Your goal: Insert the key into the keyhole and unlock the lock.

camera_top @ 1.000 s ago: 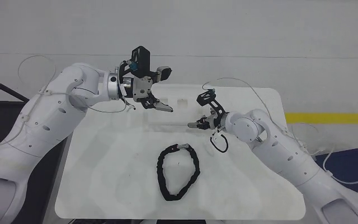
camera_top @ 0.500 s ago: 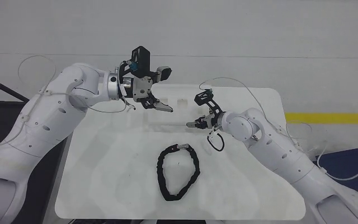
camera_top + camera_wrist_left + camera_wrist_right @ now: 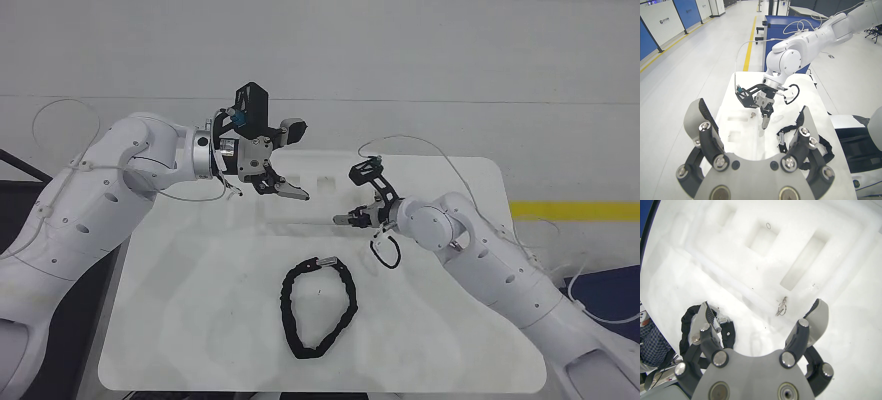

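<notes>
A black fabric-covered chain lock (image 3: 347, 300) lies in a loop at the middle of the white foam table top (image 3: 200, 300), its metal cylinder end (image 3: 322, 262) toward the back. The cylinder (image 3: 719, 323) shows its keyhole face beside one of my right fingers. The small key on its ring (image 3: 781, 309) lies flat on the foam next to a rectangular recess, just ahead of my right gripper (image 3: 762, 313), which is open and empty, well above the foam (image 3: 345, 219). My left gripper (image 3: 295, 160) hangs open and empty above the table's back left part, facing the key (image 3: 753, 115) and my right gripper (image 3: 764, 123).
The foam top has several rectangular recesses (image 3: 804, 262) (image 3: 737, 118) near the key. A black cable loop (image 3: 385, 252) hangs from the right wrist close to the lock. The table edge (image 3: 520, 300) on the right drops to the floor; a blue cabinet (image 3: 783, 24) stands behind.
My right gripper has shifted a little to the left, toward the key, with its cable loop following. The left arm, the lock and the key have stayed put.
</notes>
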You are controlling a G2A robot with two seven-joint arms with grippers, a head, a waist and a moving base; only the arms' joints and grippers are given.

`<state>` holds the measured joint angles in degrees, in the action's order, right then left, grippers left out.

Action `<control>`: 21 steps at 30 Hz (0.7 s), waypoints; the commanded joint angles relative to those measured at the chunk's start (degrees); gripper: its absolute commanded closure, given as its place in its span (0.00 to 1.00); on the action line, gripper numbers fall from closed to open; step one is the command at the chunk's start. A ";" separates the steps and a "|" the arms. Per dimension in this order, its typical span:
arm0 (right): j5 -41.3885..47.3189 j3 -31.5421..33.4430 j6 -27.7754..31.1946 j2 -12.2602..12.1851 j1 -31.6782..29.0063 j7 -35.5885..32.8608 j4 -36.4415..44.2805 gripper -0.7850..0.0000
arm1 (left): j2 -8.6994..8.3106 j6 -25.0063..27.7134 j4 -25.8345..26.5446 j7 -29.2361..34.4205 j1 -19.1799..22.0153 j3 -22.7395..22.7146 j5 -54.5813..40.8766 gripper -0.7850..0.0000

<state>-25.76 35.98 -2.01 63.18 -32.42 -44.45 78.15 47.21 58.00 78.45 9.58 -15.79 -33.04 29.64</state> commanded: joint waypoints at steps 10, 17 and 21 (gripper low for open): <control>-1.35 0.16 -4.64 1.35 0.87 -5.07 1.22 0.57 | 0.00 0.00 0.00 0.00 0.00 0.00 0.00 0.00; -4.24 -0.12 -6.79 2.09 1.49 -7.82 0.69 0.60 | 0.00 0.00 0.00 0.00 0.00 0.00 0.00 0.00; -5.86 -0.07 -8.41 2.41 1.23 -8.43 0.91 0.58 | 0.00 0.00 0.00 0.00 0.00 0.00 0.00 0.00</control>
<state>-31.39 35.88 -10.21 65.52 -31.10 -52.81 78.99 47.21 58.00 78.45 9.58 -15.79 -33.04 29.64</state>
